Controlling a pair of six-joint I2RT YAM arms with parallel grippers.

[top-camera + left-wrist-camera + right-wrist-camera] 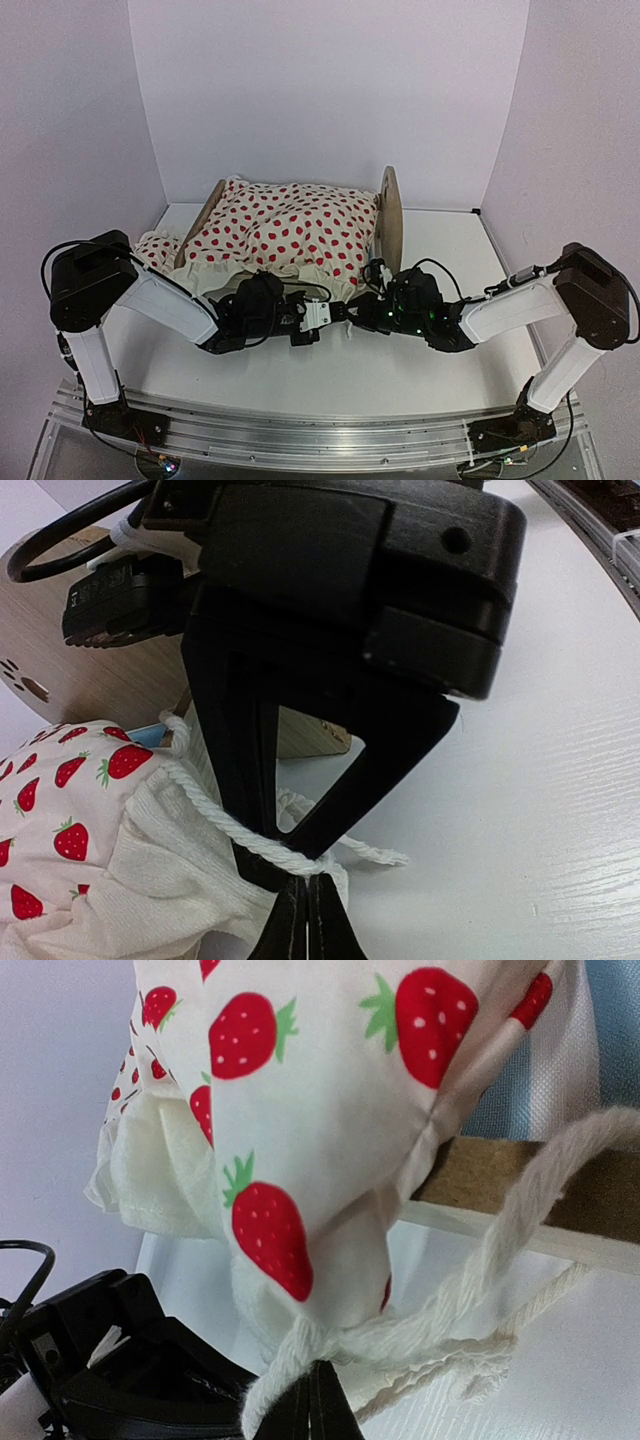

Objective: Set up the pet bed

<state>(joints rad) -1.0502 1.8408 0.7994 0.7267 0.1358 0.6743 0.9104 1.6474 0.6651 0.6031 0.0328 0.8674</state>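
The pet bed (388, 215) stands at the back with its rounded wooden headboard on the right. The red-dotted ruffled blanket (285, 230) covers it and hangs over the near side. My left gripper (332, 313) and right gripper (350, 312) meet tip to tip at the blanket's near right corner. In the left wrist view the left gripper (307, 912) is shut on the white cord at the blanket's corner, next to the headboard (100, 670). In the right wrist view the right gripper (310, 1405) is shut on the same cord (330, 1345), beside the blanket's corner. A strip of striped mattress (600, 1050) shows above the frame rail (500, 1175).
A small red-dotted pillow (153, 250) lies on the table left of the footboard (200, 225). White walls close the table in at the back and on both sides. The right gripper's black body (340, 580) fills the top of the left wrist view.
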